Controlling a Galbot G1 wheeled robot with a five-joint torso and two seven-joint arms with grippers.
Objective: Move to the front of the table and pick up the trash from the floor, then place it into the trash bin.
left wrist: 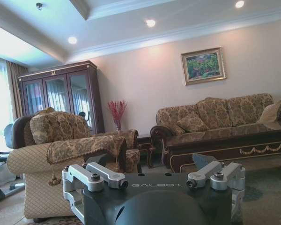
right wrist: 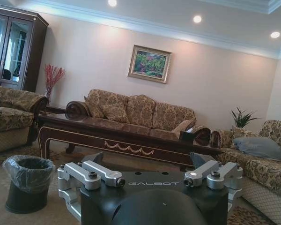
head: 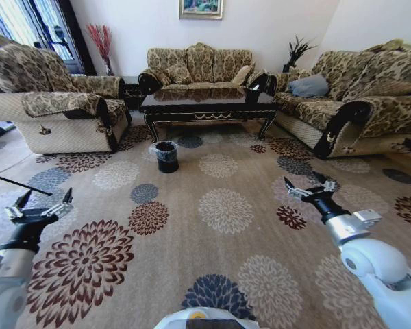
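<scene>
Beige patterned floor (head: 212, 205) is being seen from the head, with the trash bin (head: 167, 155) standing just before the bench (head: 209, 103), well ahead of both grippers. Left gripper (head: 40, 208) and right gripper (head: 309, 190) are being held low, jaws spread, empty. From the right wrist, the bin (right wrist: 28, 183) is being shown beside the bench (right wrist: 122, 140). From the left wrist, the bench (left wrist: 234, 147) is being shown beyond the open jaws.
</scene>
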